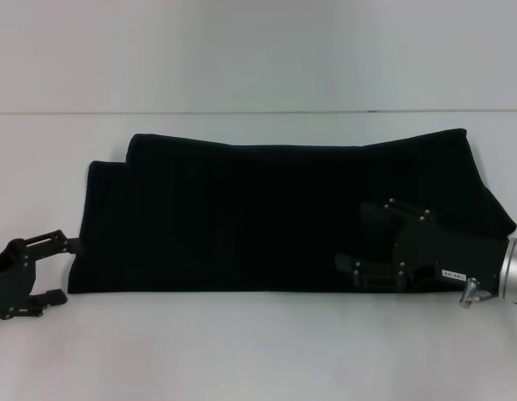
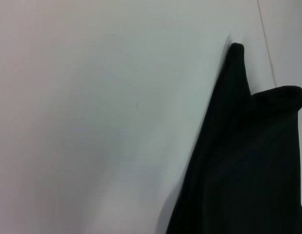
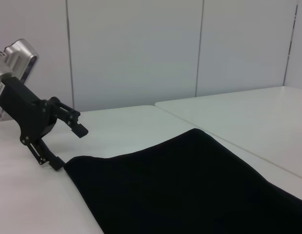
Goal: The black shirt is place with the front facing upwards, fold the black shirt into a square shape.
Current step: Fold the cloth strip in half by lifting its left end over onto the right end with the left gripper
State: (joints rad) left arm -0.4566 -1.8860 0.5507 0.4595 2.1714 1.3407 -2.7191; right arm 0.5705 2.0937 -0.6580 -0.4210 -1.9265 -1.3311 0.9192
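We see the black shirt lying flat on the white desk as a long folded band running side to side, with no lettering showing. The left hand sits at the shirt's near left corner, its fingers spread apart, one finger at the cloth's edge and the other just off the near hem; it pinches nothing. The right hand lies low over the shirt's right end, reaching inward above the near hem. Dark against the dark cloth, its fingers are spread apart.
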